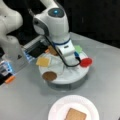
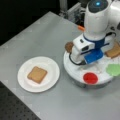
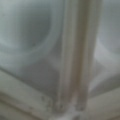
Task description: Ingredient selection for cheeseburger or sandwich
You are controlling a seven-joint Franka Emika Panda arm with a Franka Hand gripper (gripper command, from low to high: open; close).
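A tan square bread slice (image 1: 75,115) (image 2: 37,74) lies flat on the white paper plate (image 1: 56,110) (image 2: 51,63); nothing is stacked on it. The other ingredients sit on a round white divided tray (image 1: 72,75) (image 2: 75,71): a yellowish cheese slice (image 1: 43,61), a round brown patty (image 1: 49,75) (image 2: 69,46) and a second bread slice (image 1: 51,50) (image 2: 113,51). My gripper (image 1: 67,61) (image 2: 93,62) hangs low over the tray's middle, close to its surface. Its fingers are hidden under the hand. The wrist view shows only the tray's white ridges (image 3: 75,62) from very near.
A red disc (image 1: 86,62) (image 2: 90,78) and a green piece (image 1: 78,48) (image 2: 114,69) also lie on the tray. The arm's base (image 1: 12,50) stands at a front view's left, with a small orange object (image 1: 10,79) (image 2: 80,28) nearby. The grey table (image 1: 25,100) (image 2: 37,32) ends at dark edges.
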